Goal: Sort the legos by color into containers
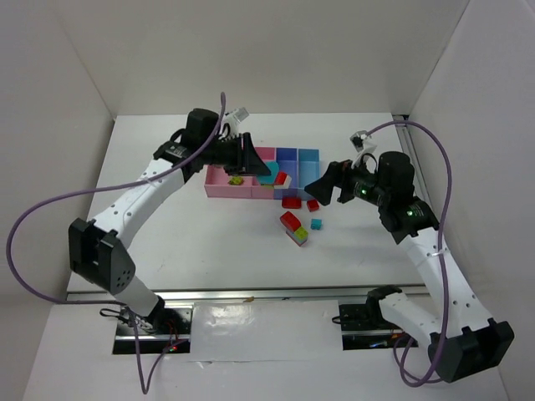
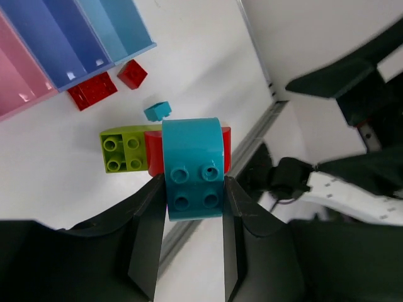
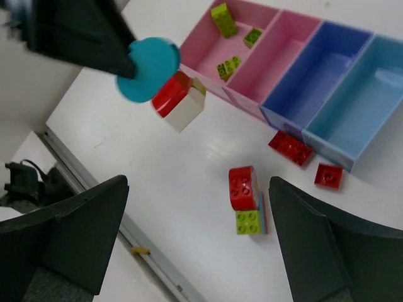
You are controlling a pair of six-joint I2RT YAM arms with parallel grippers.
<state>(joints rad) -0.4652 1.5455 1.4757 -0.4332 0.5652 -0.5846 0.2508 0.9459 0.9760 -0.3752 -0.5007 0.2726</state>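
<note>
My left gripper [image 2: 193, 189] is shut on a cyan lego [image 2: 192, 167] and holds it in the air by the front of the containers [image 1: 269, 173]. The four joined bins are wide pink [image 3: 203, 47], narrow pink [image 3: 280, 53], periwinkle [image 3: 318, 75] and light blue [image 3: 362, 107]. Three lime legos [image 3: 228, 66] lie in the wide pink bin. On the table are a red brick [image 3: 244, 187] joined to a lime one [image 3: 250, 221], a flat red brick [image 3: 289, 148], a small red one [image 3: 329, 175] and a small cyan one [image 2: 157, 111]. Above them my right gripper [image 3: 198, 189] hangs open and empty.
A red brick on a white block [image 3: 178, 100] hangs in the air, joined to the held cyan lego. White walls enclose the table on three sides. A metal rail [image 3: 113, 220] runs along the near table edge.
</note>
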